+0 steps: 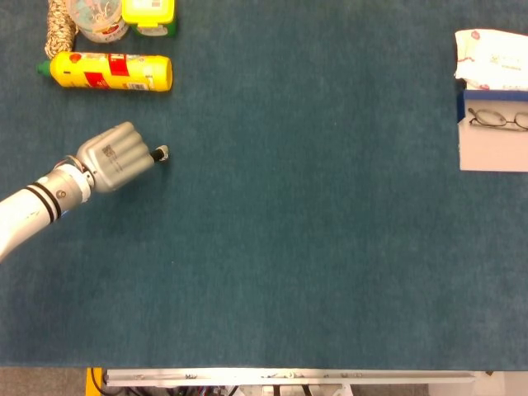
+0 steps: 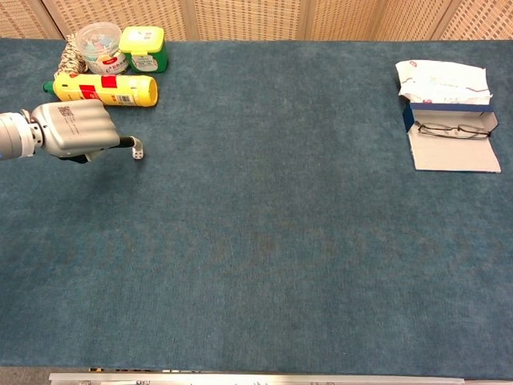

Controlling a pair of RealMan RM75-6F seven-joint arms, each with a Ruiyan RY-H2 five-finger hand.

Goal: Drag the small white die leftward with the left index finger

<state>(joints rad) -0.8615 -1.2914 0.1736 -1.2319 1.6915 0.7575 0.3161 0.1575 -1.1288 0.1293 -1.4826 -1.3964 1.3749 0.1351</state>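
Our left hand (image 1: 115, 157) lies low over the blue table (image 1: 313, 247) at its left side, fingers curled into a fist except for one pale-tipped finger (image 2: 128, 144) poking out to the right. That fingertip touches the die (image 2: 138, 151), which sits on the cloth just below the yellow bottle (image 1: 110, 71). We grip nothing. Behind the bottle we see a green tub (image 2: 144, 48) and a clear jar (image 2: 98, 44). Far right lie glasses (image 2: 447, 128) in an open case (image 2: 453, 152), beside a white pack (image 2: 442, 80).
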